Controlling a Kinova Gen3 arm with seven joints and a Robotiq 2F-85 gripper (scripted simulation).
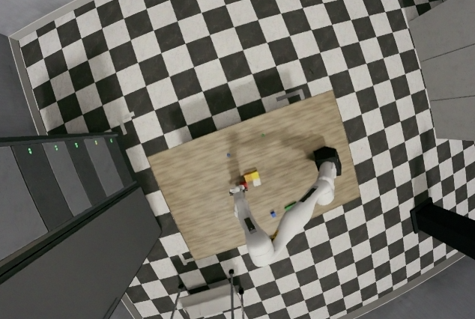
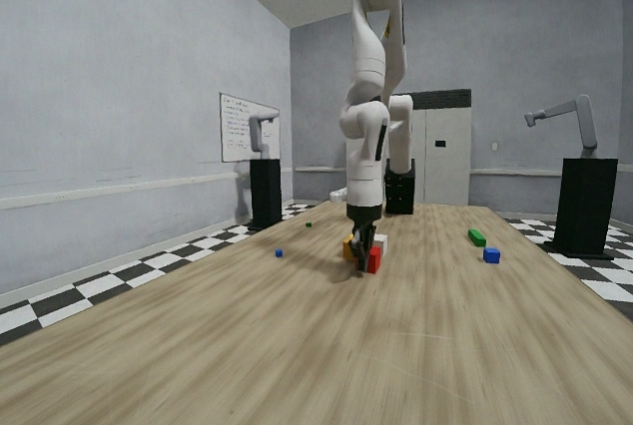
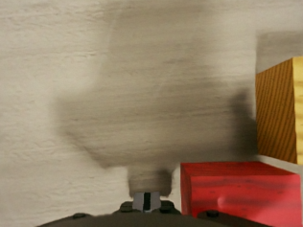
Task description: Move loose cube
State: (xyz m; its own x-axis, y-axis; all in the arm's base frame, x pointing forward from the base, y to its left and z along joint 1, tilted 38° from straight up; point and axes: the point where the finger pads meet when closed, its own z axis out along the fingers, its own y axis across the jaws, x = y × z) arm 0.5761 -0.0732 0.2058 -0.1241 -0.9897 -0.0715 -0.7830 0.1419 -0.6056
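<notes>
the gripper point(image 1: 238, 191) point(image 2: 361, 267) point(image 3: 148, 210) has its fingertips together with nothing between them. the loose red cube point(image 1: 243, 184) point(image 2: 374, 260) point(image 3: 242, 195) sits just beside them, near the orange cube point(image 1: 249, 177) point(image 2: 348, 247) point(image 3: 275, 111); the wrist view shows the red cube offset from it. the yellow cube point(image 1: 254, 173) and white cube point(image 1: 256, 183) point(image 2: 380, 244) complete the group. the step in hand appears to be a push. keep the fingertips low, apply force near the middle of the face, and advance slowly; off-centre contact could rotate the cube. stop once both neighbouring faces seat flush.
</notes>
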